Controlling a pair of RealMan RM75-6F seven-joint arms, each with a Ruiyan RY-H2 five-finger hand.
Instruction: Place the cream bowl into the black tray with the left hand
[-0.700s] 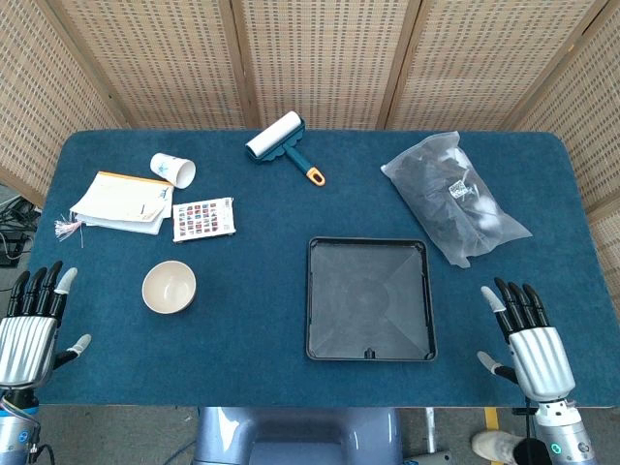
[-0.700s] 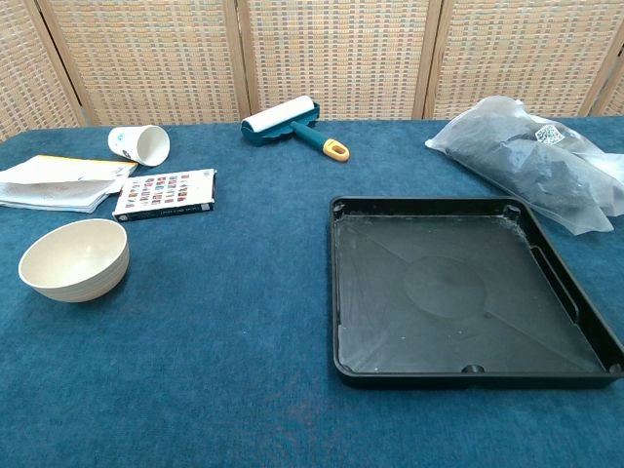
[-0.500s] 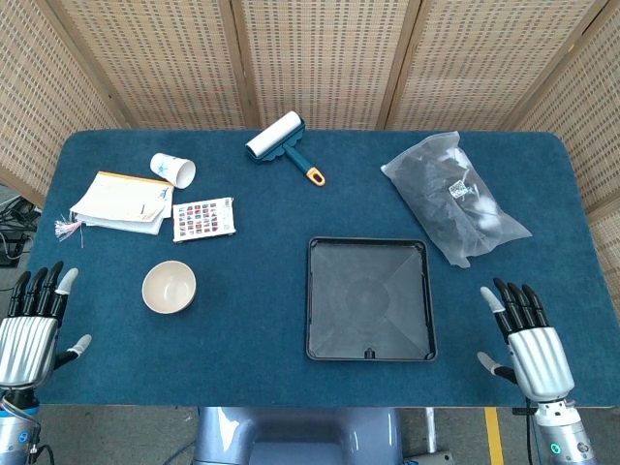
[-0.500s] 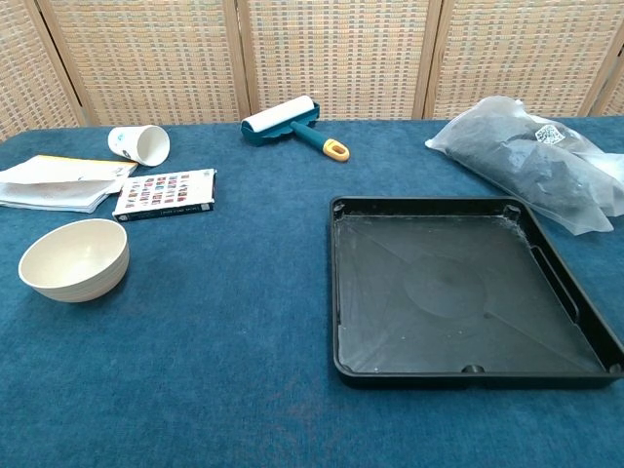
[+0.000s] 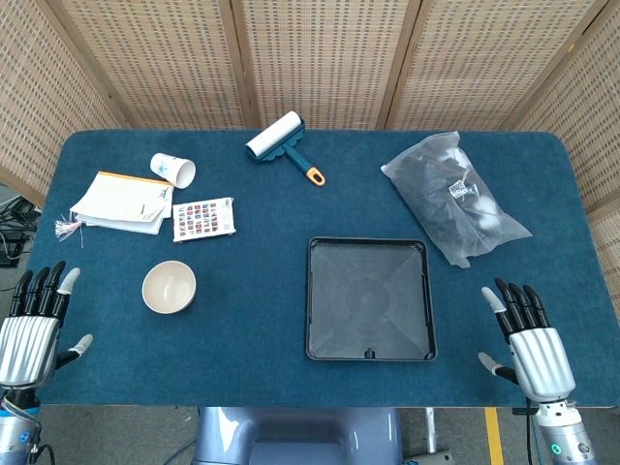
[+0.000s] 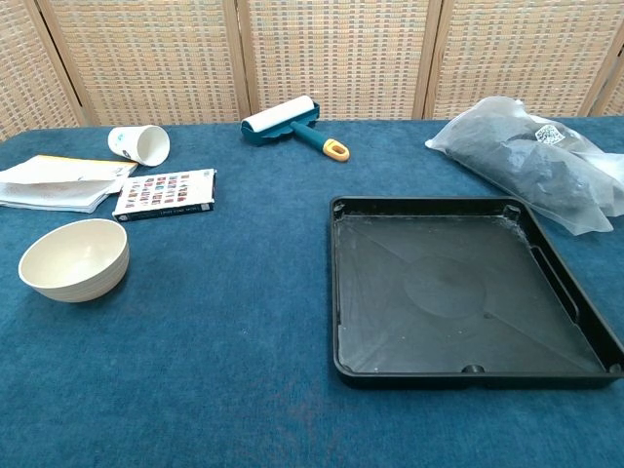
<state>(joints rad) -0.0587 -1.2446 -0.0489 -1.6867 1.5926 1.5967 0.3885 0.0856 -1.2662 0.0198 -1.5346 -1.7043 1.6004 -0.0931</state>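
Near the left edge sits the cream bowl (image 5: 169, 287), light, rigid and smooth-looking, best pinched at its rim by the left hand (image 5: 27, 334), spread and holding nothing.

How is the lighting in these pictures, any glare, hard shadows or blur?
Head view: soft, even light, sharp throughout, only faint shadows beside the bowl and tray. Chest view: also sharp, with pale sheen on the tray floor and bright highlights on the plastic bag.
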